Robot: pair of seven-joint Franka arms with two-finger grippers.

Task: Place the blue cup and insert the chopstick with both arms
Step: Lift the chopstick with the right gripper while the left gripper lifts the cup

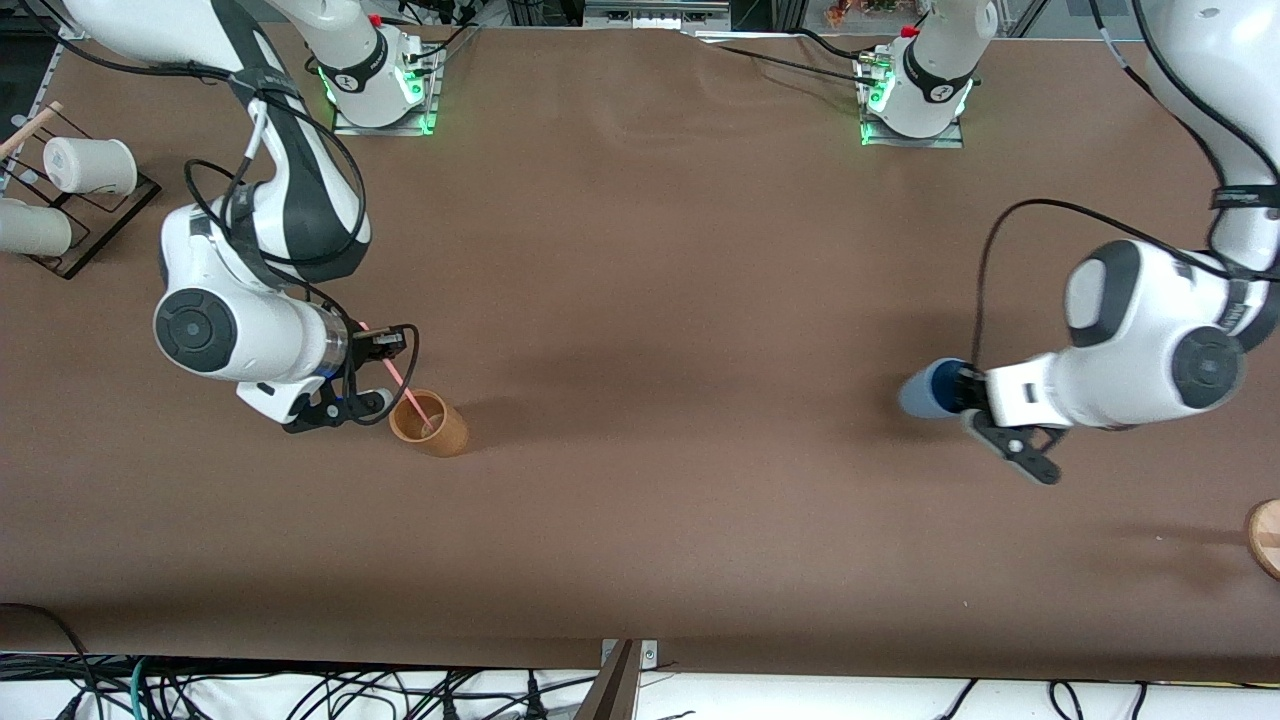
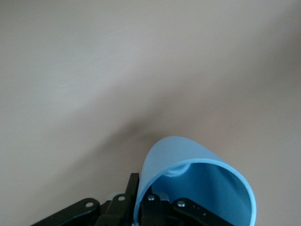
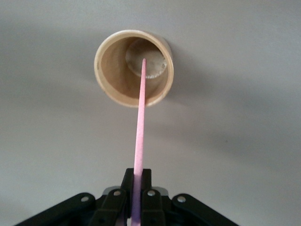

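My left gripper point(image 1: 962, 392) is shut on the rim of the blue cup point(image 1: 923, 393), with one finger inside and one outside. It holds the cup about upright over bare table toward the left arm's end. The left wrist view shows the blue cup point(image 2: 186, 157) with its mouth toward the camera, in my left gripper point(image 2: 141, 190). My right gripper point(image 1: 383, 352) is shut on the pink chopstick point(image 1: 402, 383). The chopstick slants down, its lower end inside the brown cup point(image 1: 430, 426). The right wrist view shows my right gripper point(image 3: 137, 181), the chopstick point(image 3: 140, 122) and the brown cup point(image 3: 113, 89).
A black wire rack point(image 1: 110, 215) with white cups point(image 1: 90, 165) stands at the right arm's end of the table. A round wooden piece point(image 1: 1266, 536) lies at the edge of the view at the left arm's end, nearer the front camera.
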